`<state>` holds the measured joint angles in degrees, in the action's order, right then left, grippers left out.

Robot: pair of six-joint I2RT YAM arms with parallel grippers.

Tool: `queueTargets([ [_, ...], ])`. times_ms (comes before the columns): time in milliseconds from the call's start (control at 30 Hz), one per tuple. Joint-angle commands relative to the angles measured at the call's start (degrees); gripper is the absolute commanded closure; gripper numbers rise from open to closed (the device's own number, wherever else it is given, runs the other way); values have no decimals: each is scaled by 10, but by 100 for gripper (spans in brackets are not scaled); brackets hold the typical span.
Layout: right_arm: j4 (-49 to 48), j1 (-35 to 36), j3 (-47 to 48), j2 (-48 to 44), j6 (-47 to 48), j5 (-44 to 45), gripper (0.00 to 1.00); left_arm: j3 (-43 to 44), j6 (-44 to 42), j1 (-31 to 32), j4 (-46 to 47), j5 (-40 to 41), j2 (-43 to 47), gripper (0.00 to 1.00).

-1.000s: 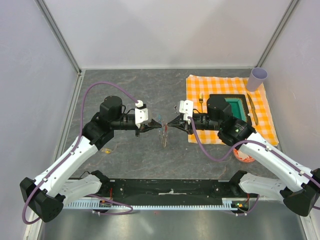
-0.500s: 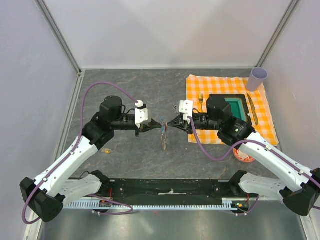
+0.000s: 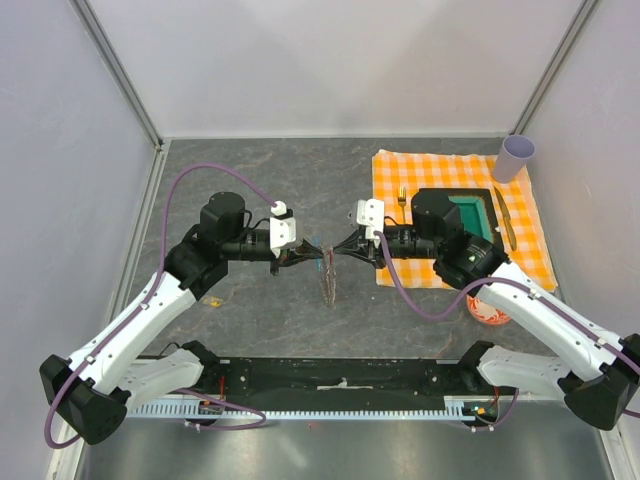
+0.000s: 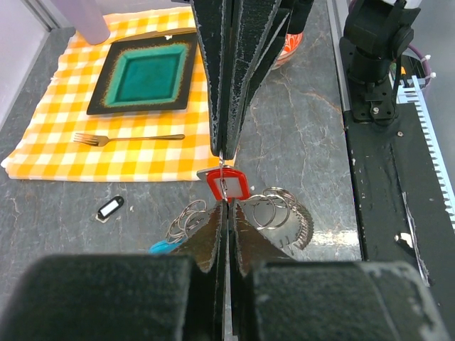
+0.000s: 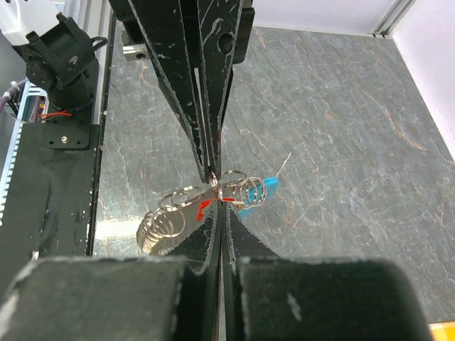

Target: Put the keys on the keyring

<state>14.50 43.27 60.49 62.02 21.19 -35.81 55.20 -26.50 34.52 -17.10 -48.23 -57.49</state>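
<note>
My two grippers meet tip to tip above the table's middle. The left gripper [image 3: 318,254] is shut on a ring of the keyring [image 3: 328,281], whose grey chain hangs below. The right gripper [image 3: 337,251] is shut at the same spot, on the key. In the left wrist view the key's red head [image 4: 226,185] sits just past my left gripper [image 4: 226,203], with rings [image 4: 279,209] and the blue piece [image 4: 164,246] beyond. In the right wrist view the red head [image 5: 204,208] is partly hidden by my right gripper [image 5: 220,204]; the blue piece [image 5: 260,195] lies behind the rings [image 5: 175,202].
An orange checked cloth [image 3: 396,168] at the right carries a green square plate [image 3: 473,214], a fork [image 3: 402,196] and a knife [image 3: 505,222]. A lilac cup [image 3: 517,157] stands at its far corner. A black-and-white fob [image 4: 110,208] lies near the cloth.
Both grippers stay shut tip to tip. The hanging chain has swung slightly and the meeting point has barely shifted.
</note>
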Motion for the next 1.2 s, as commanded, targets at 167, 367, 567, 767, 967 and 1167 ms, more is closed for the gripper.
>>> queueTargets([
  [167, -2, -1, 39, 26, -10, -29, 100, 21, -7, 4, 29, -24, -1, 98],
  [367, -3, 0, 44, 34, -12, -37, 100, 22, -6, 4, 29, -25, -8, 98],
  [567, -5, 0, 43, 35, -12, -36, 100, 25, -2, 4, 28, -28, -17, 98],
  [767, -6, 1, 45, 41, -13, -36, 100, 25, 0, 4, 25, -29, -23, 98],
  [967, -8, 1, 47, 45, -14, -39, 100, 30, 0, 8, 19, -30, -31, 98],
  [1167, -10, 2, 47, 49, -16, -40, 100, 30, -1, 10, 18, -30, -33, 98],
])
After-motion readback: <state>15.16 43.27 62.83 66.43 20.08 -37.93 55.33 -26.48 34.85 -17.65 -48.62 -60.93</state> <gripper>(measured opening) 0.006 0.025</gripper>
